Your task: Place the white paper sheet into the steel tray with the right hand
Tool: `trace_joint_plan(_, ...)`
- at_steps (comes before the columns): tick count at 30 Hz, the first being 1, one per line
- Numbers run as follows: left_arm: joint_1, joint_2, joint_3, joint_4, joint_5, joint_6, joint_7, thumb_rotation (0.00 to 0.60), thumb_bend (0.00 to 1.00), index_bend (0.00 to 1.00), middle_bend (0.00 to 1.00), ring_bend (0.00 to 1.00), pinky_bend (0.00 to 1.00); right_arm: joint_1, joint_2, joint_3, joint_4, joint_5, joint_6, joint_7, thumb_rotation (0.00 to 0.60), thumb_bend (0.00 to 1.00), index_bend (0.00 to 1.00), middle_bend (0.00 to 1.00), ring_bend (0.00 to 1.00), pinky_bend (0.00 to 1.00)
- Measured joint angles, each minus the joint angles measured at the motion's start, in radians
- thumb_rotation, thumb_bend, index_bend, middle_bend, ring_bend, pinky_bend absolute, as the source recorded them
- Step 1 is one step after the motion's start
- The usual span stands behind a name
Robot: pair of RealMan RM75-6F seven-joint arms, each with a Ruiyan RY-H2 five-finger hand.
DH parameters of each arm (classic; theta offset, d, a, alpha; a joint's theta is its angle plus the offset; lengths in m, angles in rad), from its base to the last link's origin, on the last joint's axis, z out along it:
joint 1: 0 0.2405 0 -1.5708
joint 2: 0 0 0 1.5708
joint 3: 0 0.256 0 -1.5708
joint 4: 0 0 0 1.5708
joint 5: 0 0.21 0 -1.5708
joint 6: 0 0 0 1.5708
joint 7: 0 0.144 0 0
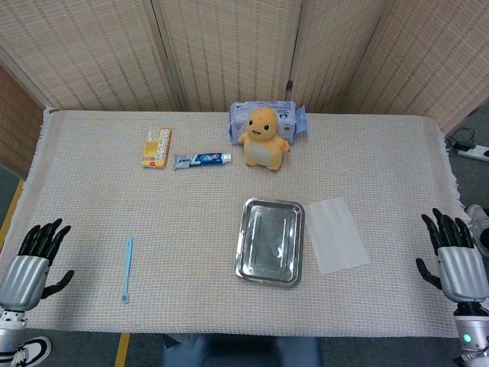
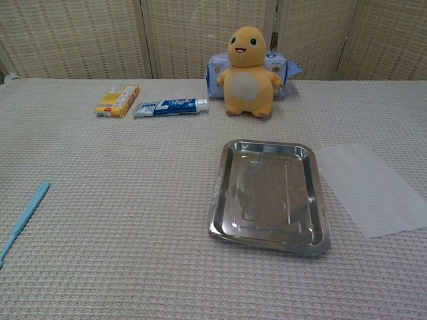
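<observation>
Both the left hand (image 1: 34, 264) and right hand (image 1: 454, 256) rest open, fingers spread

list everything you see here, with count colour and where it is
steel tray: 1, silver, centre of table, holds nothing
white paper sheet: 1, white, flat just right of the tray
plush toy: 1, orange-yellow, far centre
wipes pack: 1, pale blue, behind the toy
toothpaste tube: 1, blue and white, left of the toy
small box: 1, yellow-orange, left of the tube
toothbrush: 1, light blue, near left
table cloth: 1, beige
folding screen: woven tan, behind the table
left hand: black and silver, near left edge, holds nothing
right hand: black and silver, near right edge, holds nothing
</observation>
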Motion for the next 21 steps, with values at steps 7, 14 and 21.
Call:
trace_joint_plan(7, -0.009, -0.016, 0.000, 0.005, -0.005, -0.017, 0.022, 0.600, 0.34, 0.00, 0.00, 0.00, 0.00, -0.004, 0.018, -0.001, -0.002, -0.005, 0.002, 0.035, 0.600, 0.41, 0.00, 0.00, 0.00, 0.00)
trace_joint_plan(14, -0.021, -0.029, 0.020, 0.009, 0.019, -0.044, 0.047, 0.600, 0.34, 0.00, 0.00, 0.00, 0.00, -0.006, 0.013, -0.005, 0.014, -0.048, 0.027, 0.058, 0.600, 0.40, 0.00, 0.00, 0.00, 0.00)
trace_joint_plan(21, -0.006, -0.004, 0.013, 0.003, 0.014, 0.008, -0.019, 0.600, 0.34, 0.00, 0.00, 0.00, 0.00, 0.015, -0.037, 0.000, 0.071, -0.131, 0.071, 0.080, 0.600, 0.41, 0.04, 0.00, 0.00, 0.00)
